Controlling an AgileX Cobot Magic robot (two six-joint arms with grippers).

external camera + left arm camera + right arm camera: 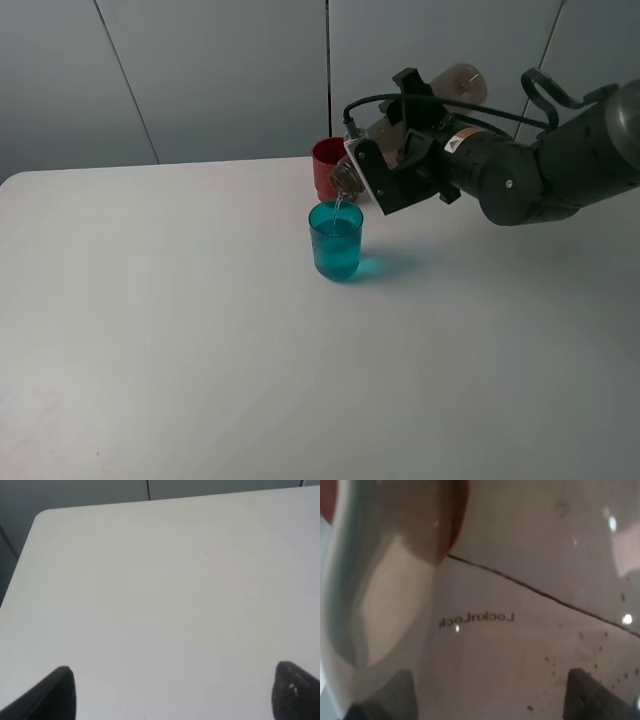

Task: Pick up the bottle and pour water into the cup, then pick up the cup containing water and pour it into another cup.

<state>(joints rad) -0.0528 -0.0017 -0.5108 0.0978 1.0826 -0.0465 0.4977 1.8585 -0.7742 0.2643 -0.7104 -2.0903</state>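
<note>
Right gripper point(398, 150) was clamped on bottle point(460, 82), neck tipped down just above cup point(336, 240) rim. Thin stream fell inside; cup seemed mostly full. Best: keep mouth centred, level bottle before overflow. Red cup point(325, 165) stood just behind cup. Left gripper point(172, 690) fingers were apart.

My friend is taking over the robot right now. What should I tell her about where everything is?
Right pincer: shut on the bottle, which is tipped and pouring water into the blue cup.
Left pincer: open, holding nothing, over the table.
Red cup: upright, just behind the blue cup.
Done: bottle picked up, pour under way.
Left: finish the pour, then lift the blue cup and tip it into the red one.
</note>
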